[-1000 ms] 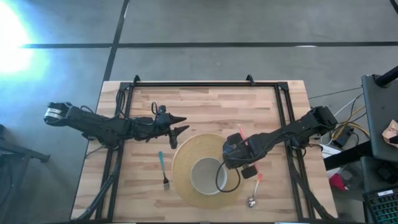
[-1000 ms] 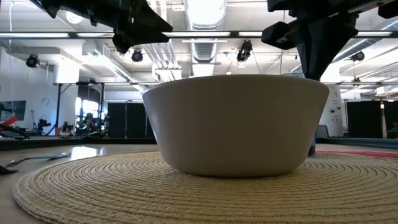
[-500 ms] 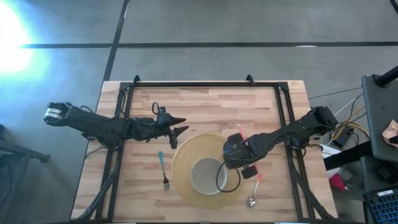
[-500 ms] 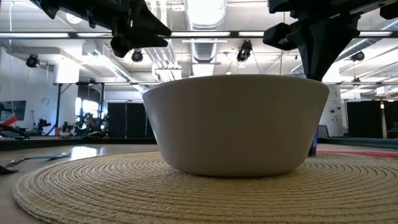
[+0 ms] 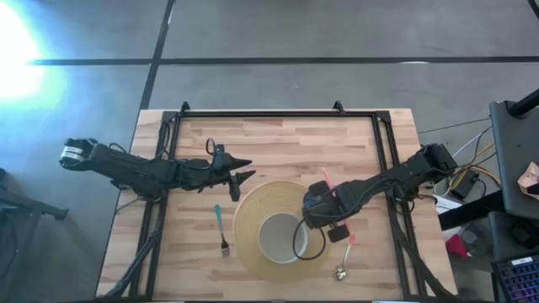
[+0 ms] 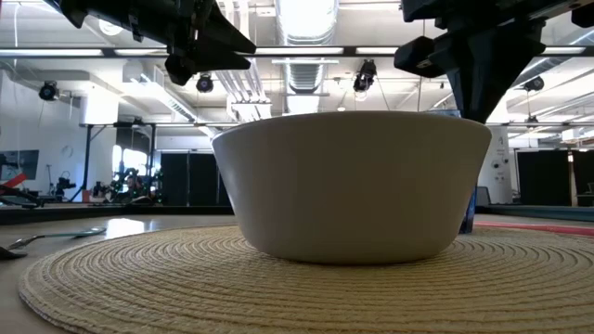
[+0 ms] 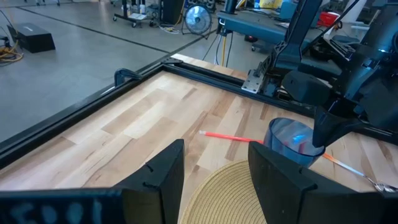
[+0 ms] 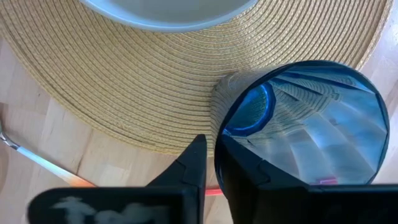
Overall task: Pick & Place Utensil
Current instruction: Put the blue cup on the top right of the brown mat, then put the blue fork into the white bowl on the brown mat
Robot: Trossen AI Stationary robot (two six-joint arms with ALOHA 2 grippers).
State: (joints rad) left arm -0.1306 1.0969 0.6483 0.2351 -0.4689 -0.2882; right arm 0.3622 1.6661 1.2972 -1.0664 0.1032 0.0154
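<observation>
No utensil is placed yet: fork (image 5: pixel 219 229) lies left of the mat (image 5: pixel 253 252), spoon (image 5: pixel 344 252) right; right gripper (image 8: pixel 211 158) is clamped on the blue cup (image 8: pixel 311 124) rim, left gripper (image 7: pixel 214 168) hangs half open and empty

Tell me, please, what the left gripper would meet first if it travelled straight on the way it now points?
Probably nothing close by: the left gripper aims over the table past the woven placemat's back edge, though depth is unclear.

White bowl (image 5: pixel 278 238) on tan woven mat (image 5: pixel 248 220); blue cup (image 8: pixel 311 124); teal-handled fork (image 5: pixel 221 225).
</observation>
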